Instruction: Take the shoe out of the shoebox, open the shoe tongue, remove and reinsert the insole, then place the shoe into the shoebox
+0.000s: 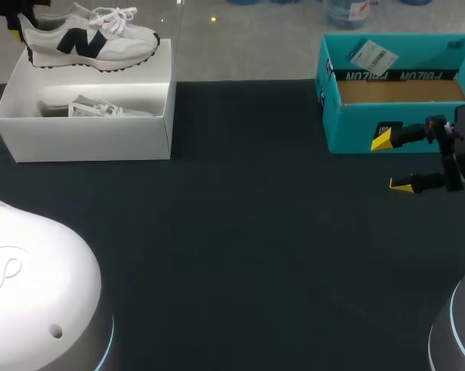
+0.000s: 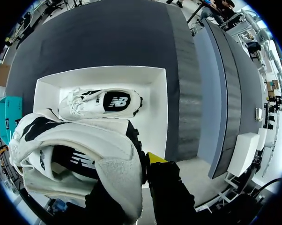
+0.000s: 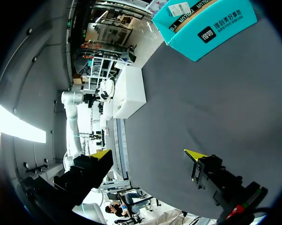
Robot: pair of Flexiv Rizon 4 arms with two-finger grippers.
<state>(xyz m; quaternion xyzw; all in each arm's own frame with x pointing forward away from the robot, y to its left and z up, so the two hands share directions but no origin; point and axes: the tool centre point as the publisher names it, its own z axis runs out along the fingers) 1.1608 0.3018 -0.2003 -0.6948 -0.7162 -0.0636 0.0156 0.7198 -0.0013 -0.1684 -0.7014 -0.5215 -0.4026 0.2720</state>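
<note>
Your surface: dark and matte, right up to the far edge.
You have a dark, even covering over most of it. Beyond the far edge lies a lighter grey, shiny tiled floor, and a few small bright glints of light show on it.

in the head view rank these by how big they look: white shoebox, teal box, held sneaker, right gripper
1. white shoebox and teal box: about alike, and the teal one runs off the edge
2. held sneaker
3. right gripper
</note>
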